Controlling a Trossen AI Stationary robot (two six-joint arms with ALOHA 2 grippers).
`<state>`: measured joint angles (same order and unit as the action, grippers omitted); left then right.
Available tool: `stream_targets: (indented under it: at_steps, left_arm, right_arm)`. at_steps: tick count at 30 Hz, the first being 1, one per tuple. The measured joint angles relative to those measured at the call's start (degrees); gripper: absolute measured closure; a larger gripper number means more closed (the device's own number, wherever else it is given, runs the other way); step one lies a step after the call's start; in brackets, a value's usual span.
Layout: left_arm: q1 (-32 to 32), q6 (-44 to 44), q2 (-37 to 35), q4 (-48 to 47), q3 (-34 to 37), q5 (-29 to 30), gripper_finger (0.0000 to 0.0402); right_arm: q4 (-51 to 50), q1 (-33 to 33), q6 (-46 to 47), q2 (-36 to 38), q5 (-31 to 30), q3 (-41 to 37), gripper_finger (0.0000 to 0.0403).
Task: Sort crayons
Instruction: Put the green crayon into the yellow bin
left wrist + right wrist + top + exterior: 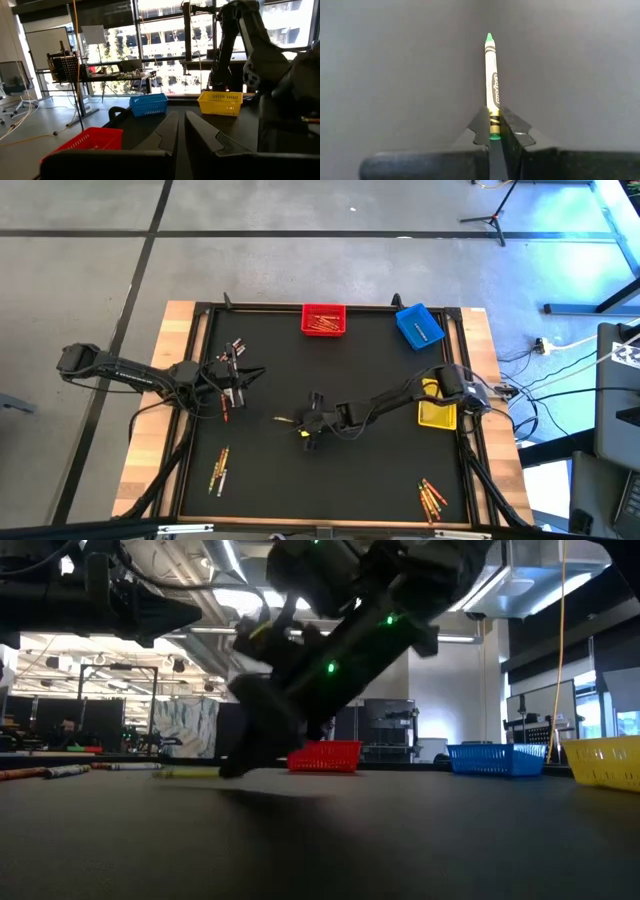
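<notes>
My right gripper (303, 423) is down at the black mat near the table's middle, shut on a yellow-green crayon with a green tip (491, 75). The crayon also shows in the high view (285, 419) and the low view (188, 772). My left gripper (246, 378) hovers over the mat's left part, shut and empty; its fingers show close together in its wrist view (180, 135). Loose crayons lie on the mat beside it (232, 352), at the near left (220, 468) and at the near right (431, 498). My right gripper pinches the crayon's blunt end (493, 121) between its two fingertips. The fingers come slanting down from the table's right and lie along the crayon, which points on toward the left. The crayon lies level at the mat; I cannot tell whether it is lifted.
A red bin (323, 320) with several crayons stands at the far middle, a blue bin (419, 326) at the far right, and a yellow bin (437, 413) at the right edge beside the right arm. The mat has a raised black rim (200, 340).
</notes>
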<state>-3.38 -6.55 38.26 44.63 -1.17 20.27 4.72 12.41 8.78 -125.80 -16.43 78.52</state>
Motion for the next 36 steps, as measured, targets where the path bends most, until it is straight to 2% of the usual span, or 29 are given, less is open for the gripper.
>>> stream_targets:
  at_steps: [10,12,15,24,32,36]
  left_arm:
    - [-0.01,0.04,-0.02,-0.21,0.01,-0.02,0.0376]
    - [-0.02,0.07,-0.02,-0.19,0.01,-0.21,0.0376]
    - [-0.01,0.09,-0.02,-0.21,0.02,-0.24,0.0376]
    - [-0.06,0.09,-0.01,-0.22,0.02,-0.24,0.0376]
    - [-0.06,0.09,0.0,-0.25,0.01,-0.23,0.0376]
    - [-0.06,0.09,0.0,-0.23,0.02,-0.22,0.0376]
  right_arm:
    - [-10.42,2.69,1.99,7.54,-4.71,0.02,0.038]
    - [-12.87,3.08,4.67,9.24,-5.53,0.1,0.038]
    - [-19.15,3.57,8.64,11.93,-6.18,0.11,0.0381]
    - [-39.14,6.93,18.38,18.84,-14.02,0.13,0.0381]
    - [-59.55,10.8,34.52,24.02,-19.93,0.13,0.0381]
    - [-71.05,12.88,44.73,26.15,-20.08,0.13,0.0381]
